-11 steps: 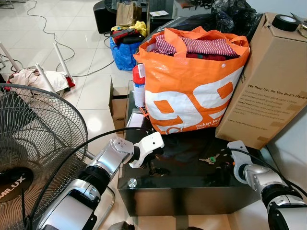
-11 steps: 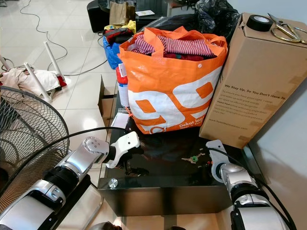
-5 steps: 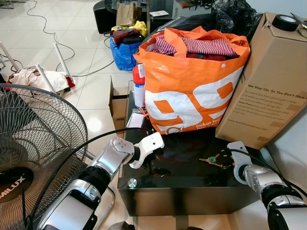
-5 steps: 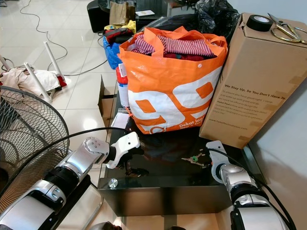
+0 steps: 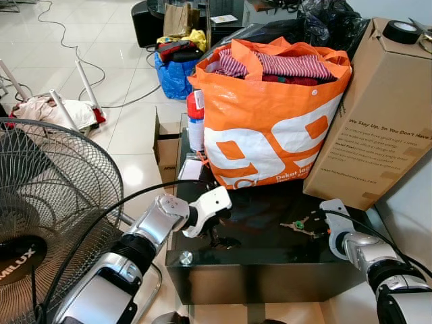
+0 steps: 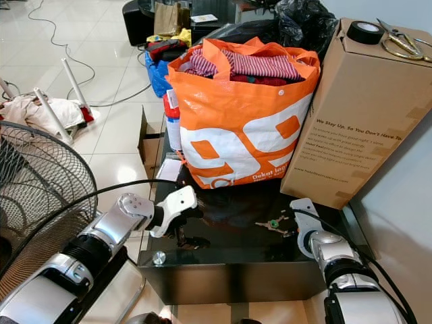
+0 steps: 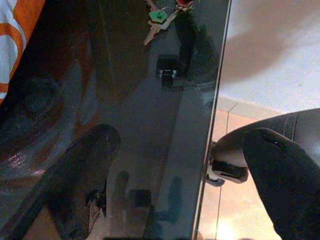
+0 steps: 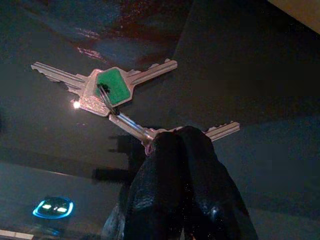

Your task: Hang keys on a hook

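Observation:
A small bunch of keys (image 5: pixel 297 225), one with a green head (image 8: pixel 111 85), lies on the black glass table (image 5: pixel 263 260) in front of the orange bag. My right gripper (image 5: pixel 317 231) rests low on the table at the keys' right end. In the right wrist view its two black fingertips (image 8: pixel 175 150) are pressed together over the head of one key at the ring. My left gripper (image 5: pixel 214 233) hovers over the table's left part, open, with its fingers (image 7: pixel 75 185) wide apart and nothing between them. The keys (image 7: pixel 159 17) lie off to its right.
A full orange shopping bag (image 5: pixel 270 135) stands at the back of the table, and a tall cardboard box (image 5: pixel 378 115) with a tape roll (image 5: pixel 403 30) leans at the right. A floor fan (image 5: pixel 47 202) stands close on the left. Bags and cables litter the tiled floor beyond.
My right wrist has stayed in place, but the bunch looks a little more stretched out toward it. The left arm has held still.

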`<state>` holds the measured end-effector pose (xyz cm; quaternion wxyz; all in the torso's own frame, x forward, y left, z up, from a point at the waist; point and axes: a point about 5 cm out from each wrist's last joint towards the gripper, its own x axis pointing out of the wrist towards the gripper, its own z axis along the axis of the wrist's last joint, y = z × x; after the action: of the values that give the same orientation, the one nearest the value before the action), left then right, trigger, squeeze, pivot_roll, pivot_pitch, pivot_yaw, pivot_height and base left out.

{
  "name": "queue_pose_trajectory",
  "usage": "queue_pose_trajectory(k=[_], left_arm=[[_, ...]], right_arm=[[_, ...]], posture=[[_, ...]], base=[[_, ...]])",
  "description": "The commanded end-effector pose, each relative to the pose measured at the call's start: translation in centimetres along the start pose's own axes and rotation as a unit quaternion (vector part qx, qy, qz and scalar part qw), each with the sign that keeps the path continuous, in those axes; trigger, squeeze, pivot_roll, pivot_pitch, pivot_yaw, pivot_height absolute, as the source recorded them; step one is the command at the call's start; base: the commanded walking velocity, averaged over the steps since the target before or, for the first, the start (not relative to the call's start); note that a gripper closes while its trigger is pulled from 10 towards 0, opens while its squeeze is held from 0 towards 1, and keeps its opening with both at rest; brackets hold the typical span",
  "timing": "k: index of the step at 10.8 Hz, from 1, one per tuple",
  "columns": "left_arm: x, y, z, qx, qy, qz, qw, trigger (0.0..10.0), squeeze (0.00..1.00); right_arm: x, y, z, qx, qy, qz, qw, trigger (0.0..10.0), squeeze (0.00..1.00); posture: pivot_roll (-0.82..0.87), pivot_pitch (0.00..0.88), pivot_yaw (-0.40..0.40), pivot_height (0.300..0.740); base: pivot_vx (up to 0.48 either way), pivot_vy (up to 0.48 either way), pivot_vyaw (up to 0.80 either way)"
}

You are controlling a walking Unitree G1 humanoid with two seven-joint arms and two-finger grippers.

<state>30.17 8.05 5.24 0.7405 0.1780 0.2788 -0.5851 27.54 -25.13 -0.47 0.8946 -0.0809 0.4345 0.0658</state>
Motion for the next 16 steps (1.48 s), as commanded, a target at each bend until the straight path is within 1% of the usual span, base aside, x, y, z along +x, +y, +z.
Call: queue_pose_trajectory(k=[1,2,4,5,6,7,8,9,10,11,12,13,14,15,16], left_arm=[[-0.1,0.3,0.3,0.006,-0.002,0.006,1.000,10.0,0.00],[-0.1,0.3,0.3,0.006,-0.002,0.008,1.000,10.0,0.00],[-0.2,0.4,0.3,0.007,-0.002,0.013,1.000,10.0,0.00],[-0.3,0.5,0.2,0.006,-0.002,0.013,1.000,10.0,0.00],[-0.3,0.5,0.2,0.006,-0.002,0.013,1.000,10.0,0.00],[-0.3,0.5,0.2,0.007,-0.002,0.013,1.000,10.0,0.00],[-0.3,0.6,0.4,0.010,-0.003,0.016,1.000,10.0,0.00],[-0.3,0.7,0.7,0.014,-0.015,0.027,0.999,10.0,0.00],[-0.6,1.4,1.8,0.026,-0.061,0.084,0.994,10.0,0.00],[-1.9,3.1,2.7,-0.026,-0.125,0.213,0.969,10.0,0.00],[-2.7,3.0,2.8,-0.008,-0.153,0.246,0.957,10.0,0.00],[-3.2,3.0,2.6,-0.001,-0.157,0.277,0.948,10.0,0.00],[-3.5,3.3,2.5,-0.012,-0.161,0.302,0.940,10.0,0.00],[-3.8,3.6,2.6,-0.012,-0.168,0.330,0.929,10.0,0.00],[-4.2,3.7,2.7,-0.014,-0.172,0.347,0.922,10.0,0.00]], right_arm=[[-0.2,-0.5,-0.3,0.002,0.000,-0.008,1.000,0.0,0.00],[-0.2,-0.7,0.0,0.004,-0.007,-0.009,1.000,0.0,0.00],[-0.7,-1.6,1.1,0.013,-0.034,-0.021,0.999,0.0,0.00],[-1.3,-2.5,2.5,0.018,-0.065,-0.023,0.997,0.0,0.00],[-1.4,-2.7,2.8,0.018,-0.069,-0.022,0.997,0.0,0.00],[-1.8,-3.1,3.4,0.018,-0.085,-0.020,0.996,0.0,0.00],[-2.0,-3.2,3.7,0.017,-0.095,-0.015,0.995,0.0,0.00],[-2.1,-3.1,3.7,0.015,-0.103,-0.013,0.994,0.0,0.00],[-2.4,-2.9,3.8,0.006,-0.115,-0.019,0.993,6.2,0.00],[-3.0,-1.6,4.3,0.019,-0.179,-0.011,0.984,10.0,0.00],[-3.5,0.2,4.3,0.035,-0.215,0.007,0.976,10.0,0.00],[-3.6,1.9,3.9,0.048,-0.232,0.016,0.971,10.0,0.00],[-3.4,2.8,3.3,0.061,-0.231,0.015,0.971,10.0,0.00],[-3.5,3.4,3.2,0.086,-0.239,0.004,0.967,10.0,1.00],[-4.0,3.9,3.4,0.094,-0.255,0.001,0.962,10.0,1.00]], posture=[[-0.16,0.000,-0.024,0.740],[-0.16,0.000,-0.026,0.740],[-0.15,0.000,-0.028,0.740],[-0.16,0.000,-0.024,0.740],[-0.16,0.000,-0.024,0.740],[-0.16,0.000,-0.020,0.740],[-0.16,0.000,-0.022,0.740],[-0.15,0.000,-0.029,0.740],[-0.15,0.000,-0.034,0.740],[-0.15,0.000,-0.031,0.740],[-0.14,0.000,-0.025,0.740],[-0.15,0.000,-0.002,0.740],[-0.15,0.000,0.013,0.740],[-0.16,0.000,0.039,0.740],[-0.17,0.000,0.056,0.740]], base=[[0.000,0.000,0.00],[0.000,0.000,0.00],[0.000,0.000,0.00],[0.000,0.000,0.00],[0.000,0.000,0.00],[0.000,0.000,0.00],[0.000,0.000,0.00],[0.000,0.000,0.00],[0.000,0.000,0.00],[0.000,0.000,0.00],[0.000,0.000,0.00],[0.000,0.000,0.00],[0.000,0.000,0.00],[0.000,0.000,0.00],[0.000,0.000,0.00]])
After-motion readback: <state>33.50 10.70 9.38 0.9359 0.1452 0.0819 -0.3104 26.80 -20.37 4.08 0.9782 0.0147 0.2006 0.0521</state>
